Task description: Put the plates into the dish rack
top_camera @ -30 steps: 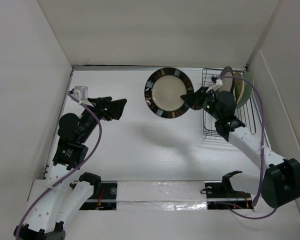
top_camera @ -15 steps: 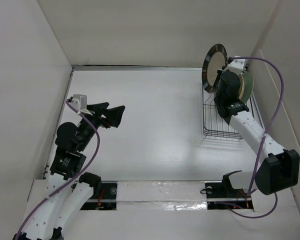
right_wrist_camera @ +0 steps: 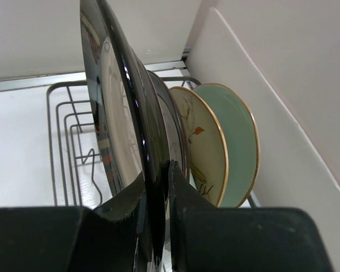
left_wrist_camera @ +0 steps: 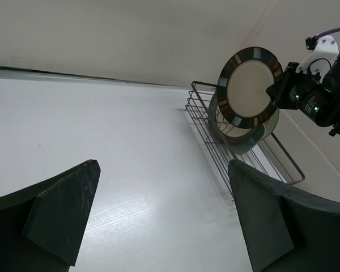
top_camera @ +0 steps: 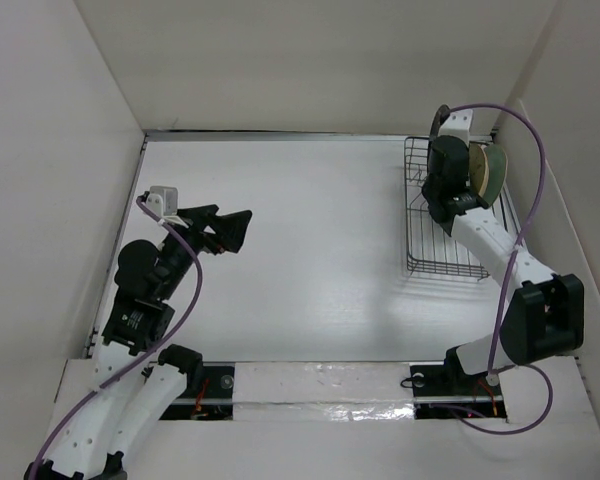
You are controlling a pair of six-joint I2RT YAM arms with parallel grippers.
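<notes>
Fingers [right_wrist_camera: 187, 195] of the right end effector [right_wrist_camera: 157, 192] were clenched on the side rim of the striped-rim plate [right_wrist_camera: 110, 102], one finger on each face. The plate stood upright on edge, held over the far end of the dish rack [right_wrist_camera: 59, 130]. From the left wrist view, that plate [left_wrist_camera: 250, 88] sat higher than the others, with its lower edge overlapping them. Whether it touched the wires could not be told.

Right behind it stood the dark-brown-rimmed plate [right_wrist_camera: 171, 127], then the floral plate [right_wrist_camera: 207, 153], then the pale-green round plate [right_wrist_camera: 238, 147]. All three were on edge in the rack, leaning toward the side wall.

From above, the rack [top_camera: 430, 235] lay at the far right corner of the desk [top_camera: 310, 250], and its near half held nothing.

Over on the other side, the left end effector [top_camera: 225, 228] was released, its jaws spread wide with nothing between them. It hung above the desk's left part, well apart from the rack and pointing toward it.
</notes>
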